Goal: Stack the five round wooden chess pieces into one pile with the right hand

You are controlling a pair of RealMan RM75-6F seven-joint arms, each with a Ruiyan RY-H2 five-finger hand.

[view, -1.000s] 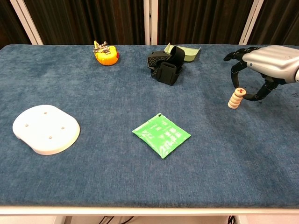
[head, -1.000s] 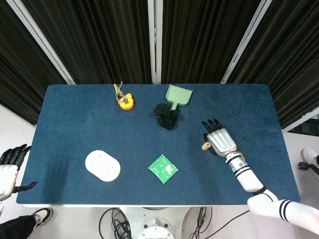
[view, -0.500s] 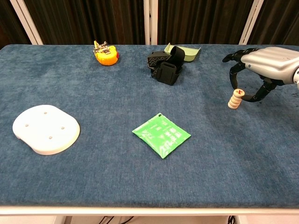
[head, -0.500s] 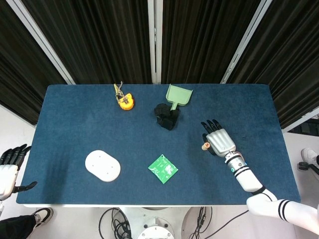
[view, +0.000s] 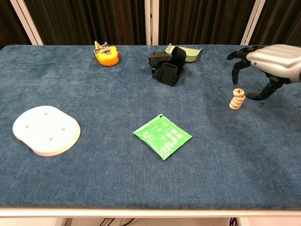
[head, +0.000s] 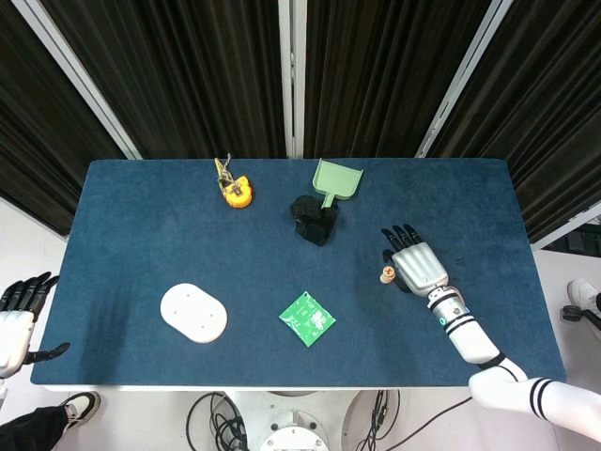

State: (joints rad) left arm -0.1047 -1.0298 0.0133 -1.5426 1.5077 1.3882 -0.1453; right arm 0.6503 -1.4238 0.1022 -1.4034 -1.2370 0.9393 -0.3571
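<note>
pile: leaning a little, you are risking a topple
right hand: fingers spread, holding nothing, hovering beside it; a brush could tip it

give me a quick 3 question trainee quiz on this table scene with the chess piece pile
1. True or false: the right hand grips the pile of chess pieces.
2. Which lies nearest the pile: A the white oval plate, B the green packet, C the orange tape measure?
3. What colour is the mark on the top piece?

Key: 1 false, the hand hovers open just beside it. 2 B. 3 red.
</note>
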